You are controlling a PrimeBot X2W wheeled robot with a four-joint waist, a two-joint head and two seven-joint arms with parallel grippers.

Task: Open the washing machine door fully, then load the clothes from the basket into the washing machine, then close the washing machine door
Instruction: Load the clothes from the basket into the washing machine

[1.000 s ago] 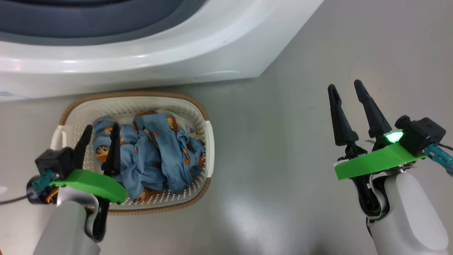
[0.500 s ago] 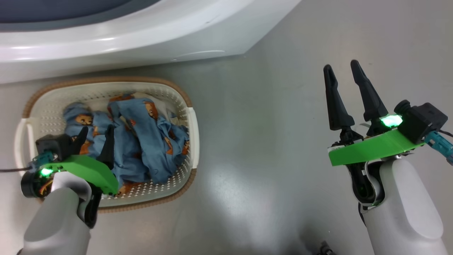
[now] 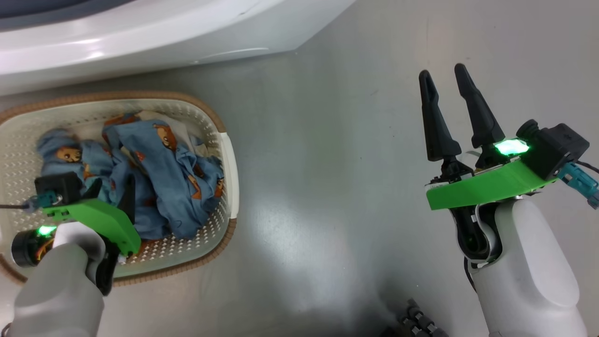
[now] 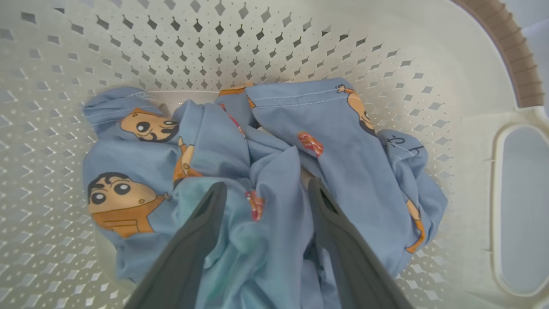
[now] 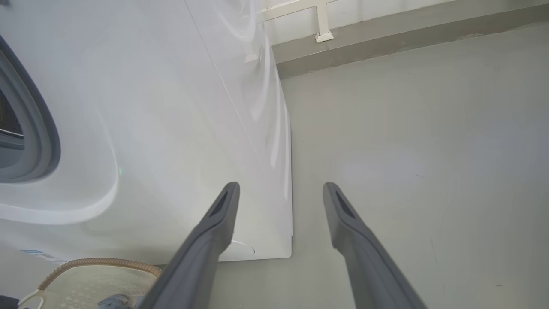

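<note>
Head view: basket [image 3: 230, 164] long axis left-right

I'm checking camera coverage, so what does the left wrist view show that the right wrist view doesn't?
Left wrist, not right: the open left tool and the cartoon prints on the clothes. Right wrist, not left: the open right tool and the washing machine with its grey gasket. Both: the basket with its brown rim.

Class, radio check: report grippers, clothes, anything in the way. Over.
Left gripper open at the clothes in the basket, no grip yet. Right gripper open, empty, over floor. Nothing in the way.
</note>
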